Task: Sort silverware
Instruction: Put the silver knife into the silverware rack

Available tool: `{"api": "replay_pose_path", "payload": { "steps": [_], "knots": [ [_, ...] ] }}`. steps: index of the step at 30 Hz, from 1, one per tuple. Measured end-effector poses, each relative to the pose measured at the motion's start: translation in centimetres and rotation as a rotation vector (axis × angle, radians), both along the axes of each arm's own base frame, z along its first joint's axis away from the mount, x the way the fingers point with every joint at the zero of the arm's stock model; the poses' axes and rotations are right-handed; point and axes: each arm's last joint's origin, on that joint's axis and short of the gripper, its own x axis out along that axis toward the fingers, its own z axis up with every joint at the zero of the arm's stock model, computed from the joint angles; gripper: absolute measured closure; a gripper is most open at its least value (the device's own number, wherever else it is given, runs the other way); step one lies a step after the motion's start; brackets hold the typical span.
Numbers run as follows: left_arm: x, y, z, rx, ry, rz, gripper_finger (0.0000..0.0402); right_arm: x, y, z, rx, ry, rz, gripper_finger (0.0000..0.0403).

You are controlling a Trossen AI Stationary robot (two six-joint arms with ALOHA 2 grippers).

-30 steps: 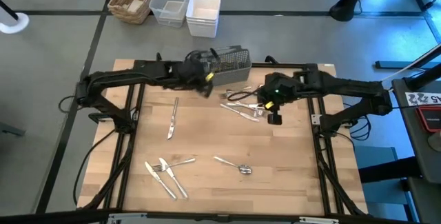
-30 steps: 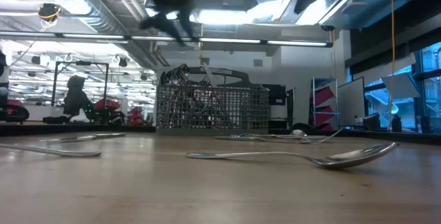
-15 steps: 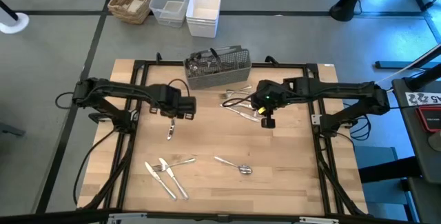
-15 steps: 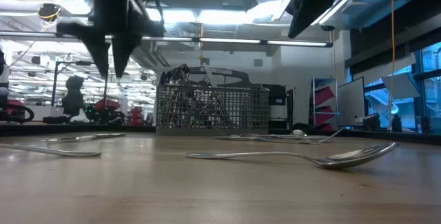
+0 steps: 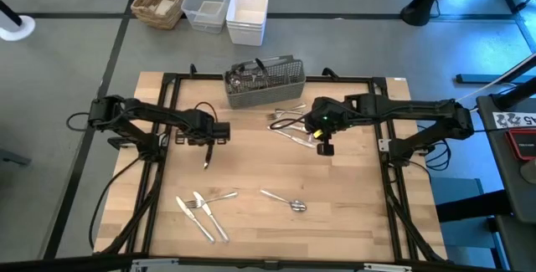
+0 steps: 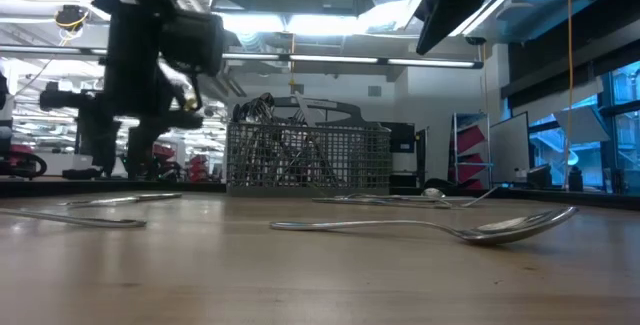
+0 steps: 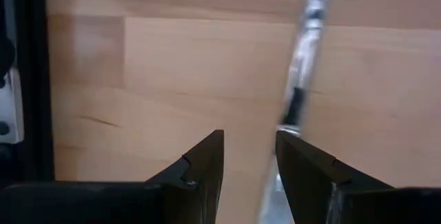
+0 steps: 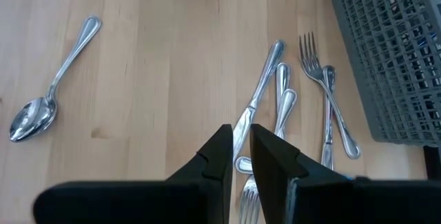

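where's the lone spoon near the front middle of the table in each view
High view: the spoon lies front of centre, bowl toward the right.
Low view: nearest piece, long across the middle, bowl at right.
Left wrist view: not in it.
Right wrist view: far off by itself, away from the pile.
Shared landmark: the grey mesh caddy.

The left hand (image 5: pixel 207 141), a second ago up beside the mesh caddy (image 5: pixel 263 80), is now hanging low over the lone knife (image 5: pixel 206 161) on the desk's (image 5: pixel 268 171) left side, fingers parted.
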Motion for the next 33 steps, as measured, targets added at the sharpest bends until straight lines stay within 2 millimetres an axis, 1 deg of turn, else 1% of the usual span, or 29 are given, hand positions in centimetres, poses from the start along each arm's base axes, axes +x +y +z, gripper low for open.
{"api": "replay_pose_path", "payload": {
  "steps": [3, 5, 10, 12, 16, 22, 29, 33],
  "knots": [
    [-0.6, 0.3, -0.8, 0.034, 0.005, 0.039, 0.0277, 0.0, 0.0, 0.0, 0.011, -0.001, -0.016, 0.035],
    [-0.6, 0.7, -1.3, 0.079, -0.022, 0.062, 0.0277, 0.0, 0.0, 0.0, 0.016, -0.005, -0.024, 0.035],
    [0.1, 1.5, -2.2, 0.156, -0.138, 0.057, 0.0277, 0.2, 0.0, 0.1, 0.017, -0.028, -0.028, 0.035],
    [0.0, 1.9, -2.5, 0.164, -0.154, 0.055, 0.0277, 0.3, 0.0, 0.2, 0.017, -0.034, -0.028, 0.035],
    [-0.3, 2.3, -2.7, 0.167, -0.145, 0.082, 0.0277, 0.3, 0.0, 0.2, 0.016, -0.042, -0.028, 0.035],
    [-0.2, 2.3, -2.7, 0.168, -0.155, 0.088, 0.0277, 0.3, 0.0, 0.2, 0.017, -0.041, -0.028, 0.035],
    [0.6, 2.3, -2.6, 0.168, -0.212, -0.02, 0.0277, 0.3, 0.0, 0.2, 0.017, -0.042, -0.027, 0.035],
    [1.1, 2.3, -2.5, 0.139, -0.249, -0.093, 0.0277, 0.3, 0.0, 0.2, 0.016, -0.042, -0.028, 0.035]
  ]
}}
